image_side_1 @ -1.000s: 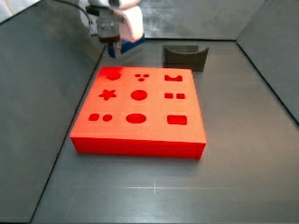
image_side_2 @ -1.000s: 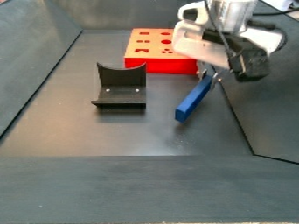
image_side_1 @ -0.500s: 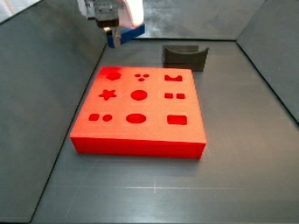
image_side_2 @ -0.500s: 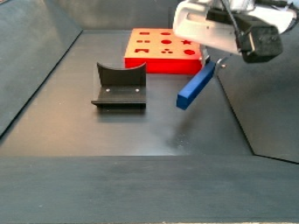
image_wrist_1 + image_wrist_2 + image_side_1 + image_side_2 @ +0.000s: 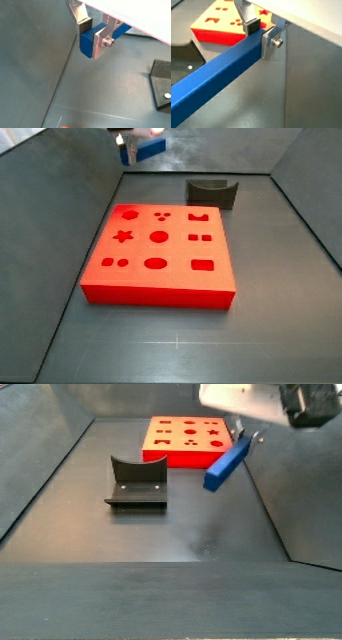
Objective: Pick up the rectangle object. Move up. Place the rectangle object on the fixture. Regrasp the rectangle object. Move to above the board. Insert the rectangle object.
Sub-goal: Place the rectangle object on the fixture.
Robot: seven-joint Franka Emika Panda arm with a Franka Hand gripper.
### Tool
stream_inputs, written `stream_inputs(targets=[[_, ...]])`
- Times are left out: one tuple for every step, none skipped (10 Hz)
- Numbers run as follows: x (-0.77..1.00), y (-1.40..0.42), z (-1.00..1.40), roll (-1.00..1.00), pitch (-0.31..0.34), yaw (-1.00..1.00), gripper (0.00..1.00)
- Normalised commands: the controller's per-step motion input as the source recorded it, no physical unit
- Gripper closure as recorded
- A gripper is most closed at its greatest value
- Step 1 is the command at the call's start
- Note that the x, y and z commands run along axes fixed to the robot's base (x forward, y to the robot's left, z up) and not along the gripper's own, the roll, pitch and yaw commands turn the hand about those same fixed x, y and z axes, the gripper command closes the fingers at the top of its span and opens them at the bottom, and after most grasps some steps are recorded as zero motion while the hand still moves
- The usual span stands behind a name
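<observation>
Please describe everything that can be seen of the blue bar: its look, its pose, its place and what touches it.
The rectangle object is a slim, long blue bar, plain and matte, with square edges. It hangs tilted in the air, clear of the floor, near the board and apart from the fixture. The hand is shut on one end of it; in a wrist view the silver fingers press its two sides. Nothing else touches it.

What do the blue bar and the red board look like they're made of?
The blue bar, held in the claw above the floor, looks like matte plastic: even colour, no glare, sharp edges. The red board also looks like matte plastic, uniform with cleanly cut holes. Painted wood or metal can't be ruled out.
</observation>
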Motion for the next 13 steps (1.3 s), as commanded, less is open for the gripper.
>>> stream_inputs(targets=[[-0.03,0.02,1.0,0.09,0.054,-0.01,1.0],[-0.03,0.02,0.98,0.09,0.055,-0.01,1.0],[-0.02,0.02,0.76,0.1,0.062,0.0,1.0],[-0.02,0.01,0.66,0.1,0.068,0.01,1.0],[-0.01,0.01,0.48,0.1,0.074,0.02,1.0],[0.0,0.01,0.29,0.08,0.082,0.02,1.0],[1.0,-0.14,0.05,0.1,0.112,1.0,1.0],[1.0,-0.14,0.02,0.1,0.115,1.0,1.0],[1.0,-0.13,0.01,0.11,0.141,1.0,1.0],[1.0,-0.12,0.02,0.12,0.154,1.0,1.0],[1.0,-0.11,0.02,0.14,0.193,1.0,1.0],[1.0,-0.11,0.02,0.15,0.208,1.0,1.0],[1.0,-0.1,0.02,0.14,0.18,0.66,1.0]])
